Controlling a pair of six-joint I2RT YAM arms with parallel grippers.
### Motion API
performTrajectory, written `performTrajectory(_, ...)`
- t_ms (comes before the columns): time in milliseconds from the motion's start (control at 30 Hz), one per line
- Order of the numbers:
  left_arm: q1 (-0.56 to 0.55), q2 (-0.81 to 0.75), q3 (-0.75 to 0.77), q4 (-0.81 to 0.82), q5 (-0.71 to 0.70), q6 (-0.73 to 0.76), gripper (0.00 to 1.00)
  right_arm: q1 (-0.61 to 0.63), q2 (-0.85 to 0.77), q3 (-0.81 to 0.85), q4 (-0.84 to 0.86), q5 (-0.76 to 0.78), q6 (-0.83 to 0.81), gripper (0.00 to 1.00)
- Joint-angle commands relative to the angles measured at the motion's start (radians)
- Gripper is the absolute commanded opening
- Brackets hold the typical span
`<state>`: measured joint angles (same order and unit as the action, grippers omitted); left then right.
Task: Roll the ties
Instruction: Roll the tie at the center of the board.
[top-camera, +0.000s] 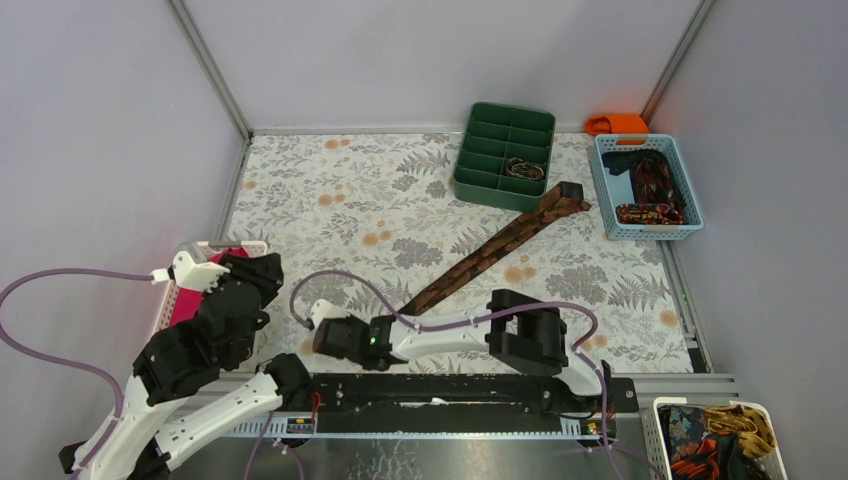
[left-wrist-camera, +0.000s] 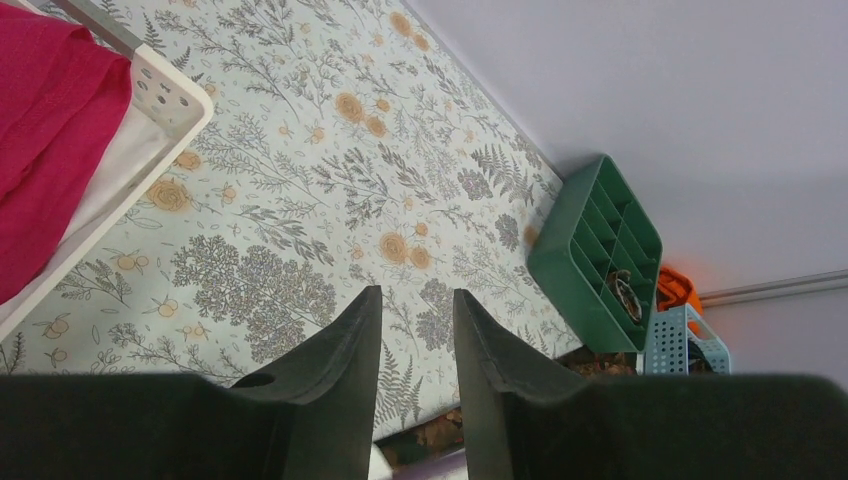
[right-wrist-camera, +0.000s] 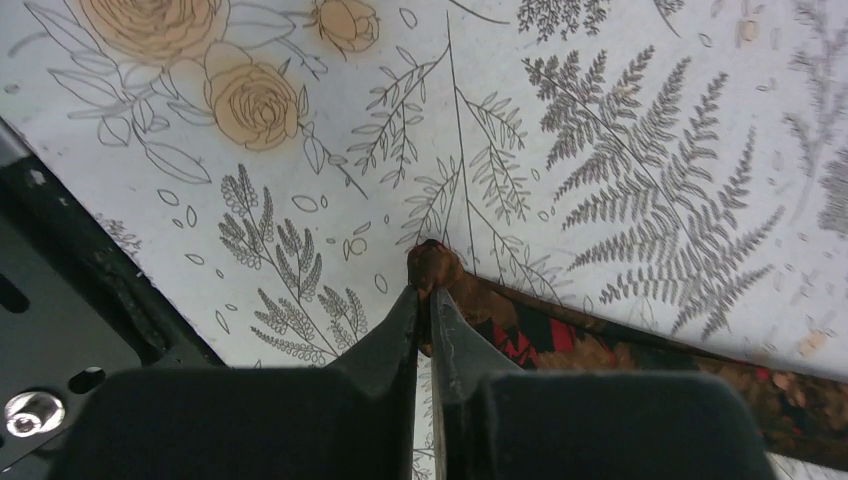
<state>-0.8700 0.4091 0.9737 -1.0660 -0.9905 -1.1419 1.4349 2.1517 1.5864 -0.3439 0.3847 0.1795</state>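
Observation:
A brown patterned tie (top-camera: 500, 245) lies flat and diagonal on the floral mat, its wide end by the green organizer (top-camera: 470, 185) and its narrow end near my right arm. My right gripper (right-wrist-camera: 425, 295) is shut on the narrow tip of this tie (right-wrist-camera: 560, 335), low over the mat; in the top view the gripper (top-camera: 385, 325) sits at the tie's near end. My left gripper (left-wrist-camera: 415, 300) is open and empty, held above the mat at the left (top-camera: 262, 272). A rolled tie (top-camera: 523, 168) sits in one organizer compartment.
A white basket (top-camera: 205, 248) with magenta cloth (left-wrist-camera: 50, 120) stands at the left. A blue basket (top-camera: 610, 195) with dark ties is at the back right, an orange cloth (top-camera: 620, 123) behind it. A white bin (top-camera: 665, 405) of ties sits at the near right. A black rail (right-wrist-camera: 60, 300) runs along the near edge.

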Motion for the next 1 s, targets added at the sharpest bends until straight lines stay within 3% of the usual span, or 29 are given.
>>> performTrajectory(0,-0.002,-0.015,-0.006,-0.022,-0.017,0.009,0.38,0.064,0.009,-0.031,0.016,0.252,-0.032,0.00)
performTrajectory(167,-0.002,-0.013,-0.025,-0.023,-0.006,0.006,0.38,0.079,0.047,-0.032,-0.031,0.252,-0.006,0.04)
performTrajectory(267,-0.003,-0.015,-0.033,-0.023,0.000,0.004,0.38,0.079,0.038,-0.077,0.001,0.226,0.018,0.34)
performTrajectory(433,-0.003,-0.015,-0.027,-0.023,-0.009,0.007,0.38,0.080,-0.015,-0.132,0.050,0.242,0.020,0.47)
performTrajectory(700,-0.003,-0.016,-0.013,-0.023,-0.032,0.004,0.39,0.081,-0.026,-0.131,0.044,0.274,0.025,0.45)
performTrajectory(767,-0.003,-0.014,-0.012,-0.023,-0.033,0.007,0.40,0.081,-0.022,-0.125,0.037,0.275,0.028,0.37)
performTrajectory(800,-0.002,-0.013,-0.011,-0.023,-0.033,0.007,0.40,0.081,-0.021,-0.121,0.030,0.273,0.033,0.26)
performTrajectory(833,-0.002,-0.013,-0.013,-0.023,-0.033,0.007,0.40,0.081,-0.021,-0.118,0.024,0.266,0.037,0.21)
performTrajectory(900,-0.002,-0.013,-0.018,-0.023,-0.036,0.002,0.40,0.081,-0.031,-0.123,0.030,0.246,0.049,0.13)
performTrajectory(967,-0.002,-0.010,-0.026,-0.022,-0.040,-0.007,0.40,0.081,-0.052,-0.140,0.050,0.205,0.060,0.12)
